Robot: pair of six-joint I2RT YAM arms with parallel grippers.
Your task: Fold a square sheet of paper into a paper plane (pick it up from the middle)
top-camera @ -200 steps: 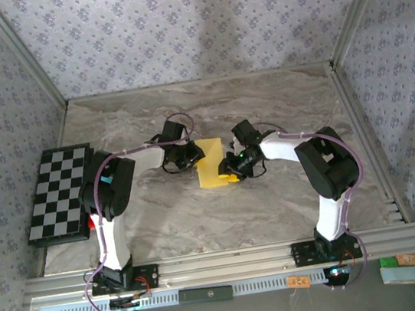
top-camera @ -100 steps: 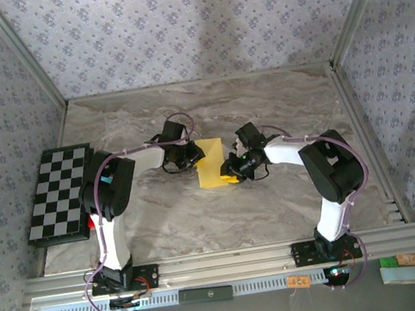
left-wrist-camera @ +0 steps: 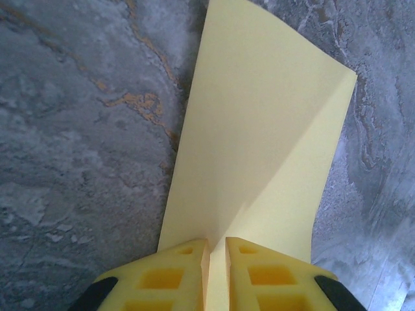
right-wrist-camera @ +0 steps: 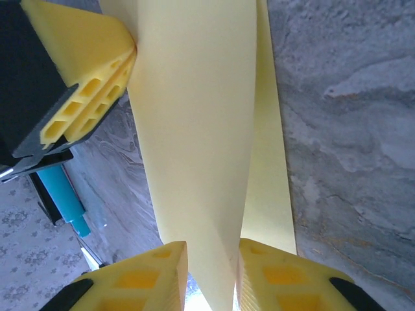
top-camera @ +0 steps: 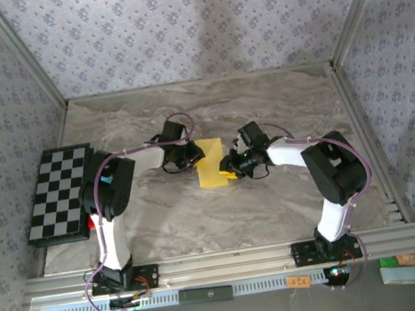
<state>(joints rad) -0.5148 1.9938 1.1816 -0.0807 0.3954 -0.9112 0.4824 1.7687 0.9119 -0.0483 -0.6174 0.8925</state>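
The square sheet of paper [top-camera: 210,172] is yellow, creased and partly folded, and lies mid-table between both grippers. My left gripper [top-camera: 195,157] is slightly open at its left edge; in the left wrist view the paper [left-wrist-camera: 259,129] fans out from the nearly closed left gripper [left-wrist-camera: 217,253]. My right gripper [top-camera: 229,169] is at the sheet's right side. In the right wrist view a raised, twisted flap of the paper [right-wrist-camera: 194,129] runs between the right gripper [right-wrist-camera: 211,259], not yet pinched there, and the left gripper's fingers [right-wrist-camera: 91,58] show at the paper's far end.
A black-and-white checkered board [top-camera: 60,193] lies at the table's left edge, with a small red object [top-camera: 89,223] by its near corner. A blue-tipped pen [right-wrist-camera: 65,194] shows behind the left gripper. Patterned walls enclose the marble table [top-camera: 262,101].
The right gripper's jaws have narrowed onto the paper's right flap, and the right arm has shifted slightly to the right. The left gripper has stayed put.
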